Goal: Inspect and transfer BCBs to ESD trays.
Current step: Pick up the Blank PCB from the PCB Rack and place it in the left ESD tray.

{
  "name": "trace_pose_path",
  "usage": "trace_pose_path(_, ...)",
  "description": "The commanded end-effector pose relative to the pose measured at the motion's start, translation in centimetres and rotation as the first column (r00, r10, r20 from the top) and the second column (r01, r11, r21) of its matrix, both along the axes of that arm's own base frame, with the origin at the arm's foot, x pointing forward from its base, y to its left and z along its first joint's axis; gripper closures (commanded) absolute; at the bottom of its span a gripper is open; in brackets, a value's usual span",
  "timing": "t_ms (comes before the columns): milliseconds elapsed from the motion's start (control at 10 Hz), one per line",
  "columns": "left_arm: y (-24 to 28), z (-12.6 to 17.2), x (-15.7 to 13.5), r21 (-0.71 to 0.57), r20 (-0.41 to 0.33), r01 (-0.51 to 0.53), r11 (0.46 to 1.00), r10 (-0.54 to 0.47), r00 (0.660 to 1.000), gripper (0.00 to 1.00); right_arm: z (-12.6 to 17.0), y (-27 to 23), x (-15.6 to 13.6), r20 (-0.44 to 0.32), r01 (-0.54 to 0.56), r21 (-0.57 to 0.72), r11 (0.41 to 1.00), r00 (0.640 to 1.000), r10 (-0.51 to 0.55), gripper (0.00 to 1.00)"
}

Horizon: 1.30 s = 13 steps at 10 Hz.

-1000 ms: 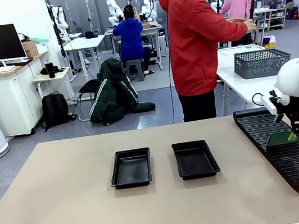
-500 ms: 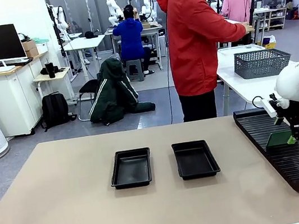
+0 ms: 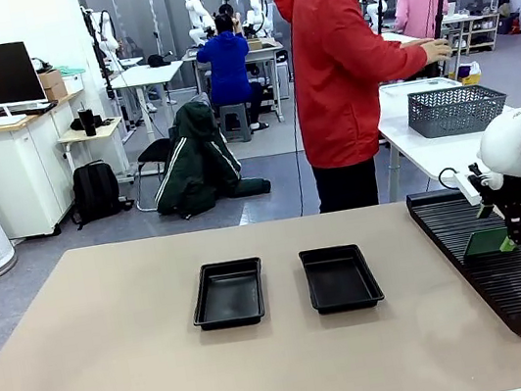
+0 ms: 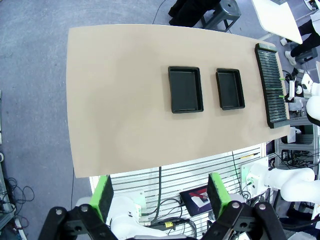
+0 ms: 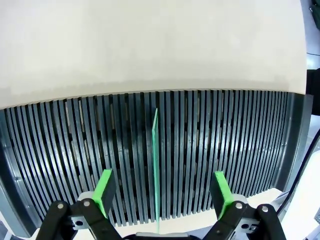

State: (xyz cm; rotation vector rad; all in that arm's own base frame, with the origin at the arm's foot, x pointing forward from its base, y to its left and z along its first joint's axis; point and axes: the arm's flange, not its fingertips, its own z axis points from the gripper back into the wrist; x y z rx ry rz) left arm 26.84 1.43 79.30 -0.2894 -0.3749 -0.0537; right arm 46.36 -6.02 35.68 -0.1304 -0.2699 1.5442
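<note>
Right wrist view: right gripper, spread wide, straddles 1 thin green rectangular circuit board standing upright in long black ribbed plastic rack.

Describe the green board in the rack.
The board is thin, flat and green. It stands upright on edge in one slot of the black ribbed rack, at the table's right side. The open right end effector straddles it, pads clear of both faces.

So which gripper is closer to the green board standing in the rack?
Right. The right gripper sits over the green board, jaws open either side of it in the rack. The left gripper hangs high above the table, far from it.
</note>
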Motion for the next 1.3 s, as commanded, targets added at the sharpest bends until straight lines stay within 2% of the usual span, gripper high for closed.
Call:
trace_pose_path(0, 0.00, -0.16, -0.11, 0.000, 0.002, -0.001, 1.000, 0.001, 1.000, 0.00, 0.01, -0.23, -0.07, -0.004, -0.003, -0.004, 1.000, 1.000, 0.003, 0.00)
trace_pose_path(200, 0.00, -0.16, -0.11, 0.000, 0.002, -0.001, 1.000, 0.001, 1.000, 0.00, 0.00, -0.01, 0.00, 0.000, 0.000, 0.000, 1.000, 1.000, 0.000, 0.00)
trace_pose_path(400, 0.00, -0.16, -0.11, 0.000, 0.002, -0.001, 1.000, 0.001, 1.000, 0.00, 0.10, -0.04, 0.14, -0.023, -0.031, -0.025, 0.999, 0.999, 0.030, 0.07)
trace_pose_path(1200, 0.00, -0.16, -0.11, 0.000, 0.002, -0.001, 1.000, 0.001, 1.000, 0.00, 0.63, -0.34, 0.50, -0.030, -0.055, -0.043, 0.998, 0.998, 0.054, 0.60)
